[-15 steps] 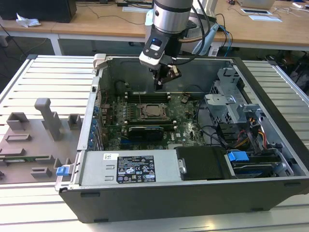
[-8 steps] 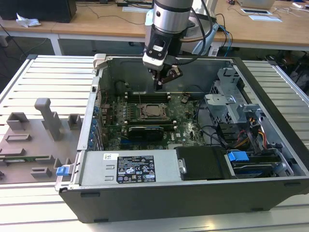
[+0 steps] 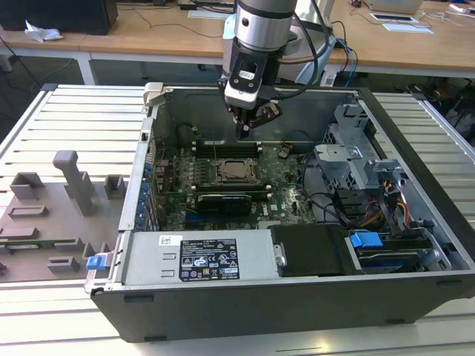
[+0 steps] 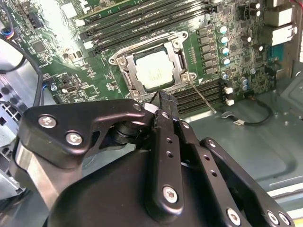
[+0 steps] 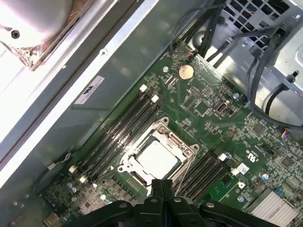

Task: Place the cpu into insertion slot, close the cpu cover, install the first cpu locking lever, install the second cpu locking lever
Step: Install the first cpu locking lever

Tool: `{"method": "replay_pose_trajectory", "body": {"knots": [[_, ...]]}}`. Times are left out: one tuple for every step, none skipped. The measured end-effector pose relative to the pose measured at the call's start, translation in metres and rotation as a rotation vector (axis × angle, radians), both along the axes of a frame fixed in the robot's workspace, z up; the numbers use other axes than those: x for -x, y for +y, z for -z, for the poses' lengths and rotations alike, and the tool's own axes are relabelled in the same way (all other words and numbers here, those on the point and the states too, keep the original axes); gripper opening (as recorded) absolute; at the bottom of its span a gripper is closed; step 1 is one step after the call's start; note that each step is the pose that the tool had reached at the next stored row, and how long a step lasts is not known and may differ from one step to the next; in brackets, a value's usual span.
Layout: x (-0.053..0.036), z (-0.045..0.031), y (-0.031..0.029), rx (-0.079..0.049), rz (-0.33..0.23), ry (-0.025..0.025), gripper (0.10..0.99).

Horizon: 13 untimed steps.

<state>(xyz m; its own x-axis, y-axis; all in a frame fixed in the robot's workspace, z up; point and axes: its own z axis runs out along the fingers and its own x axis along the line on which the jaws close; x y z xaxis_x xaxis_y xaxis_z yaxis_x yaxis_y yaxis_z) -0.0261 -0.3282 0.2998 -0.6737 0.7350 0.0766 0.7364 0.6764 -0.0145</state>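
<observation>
Upper centre, exterior view: black gripper (image 3: 243, 132), fingers (image 5: 157, 189) pressed together, seemingly gripping nothing; beneath, matte silver square cpu (image 5: 156, 160) seated in shiny-rimmed insertion slot (image 5: 127, 165).

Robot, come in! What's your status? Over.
Gripper shut, hovering by the chip. Chip seated, cover down around it. One thin lever sticks out beside it. Nothing blocking.

- My arm (image 3: 261, 26) is a silver-grey cylinder at the wrist, with a black section below.
- A small black-and-white box (image 3: 245, 80) is mounted on its side.
- My gripper (image 4: 161, 98) is matte black: flat rounded link bars, silver screws (image 4: 169, 193).
</observation>
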Motion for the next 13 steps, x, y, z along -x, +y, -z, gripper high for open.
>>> {"method": "replay_pose_trajectory", "body": {"knots": [[0.0000, 0.0000, 0.0000, 0.000, -0.013, 0.0000, 0.106], [0.0000, 0.0000, 0.0000, 0.000, -0.028, 0.0000, 0.106], [0.0000, 0.0000, 0.0000, 0.000, -0.039, 0.0000, 0.106], [0.0000, 0.0000, 0.0000, 0.000, -0.047, 0.0000, 0.106], [0.0000, 0.0000, 0.0000, 0.000, -0.060, 0.0000, 0.106], [0.0000, 0.0000, 0.0000, 0.000, -0.071, 0.0000, 0.106], [0.0000, 0.0000, 0.0000, 0.000, -0.079, 0.0000, 0.106], [0.0000, 0.0000, 0.0000, 0.000, -0.088, 0.0000, 0.106], [0.0000, 0.0000, 0.0000, 0.000, -0.095, 0.0000, 0.106], [0.0000, 0.0000, 0.0000, 0.000, -0.102, 0.0000, 0.106], [0.0000, 0.0000, 0.0000, 0.000, -0.110, 0.0001, 0.106], [0.0000, 0.0000, 0.0000, 0.000, -0.117, 0.0000, 0.106], [0.0000, 0.0000, 0.0000, 0.000, -0.125, 0.0000, 0.106]]}}
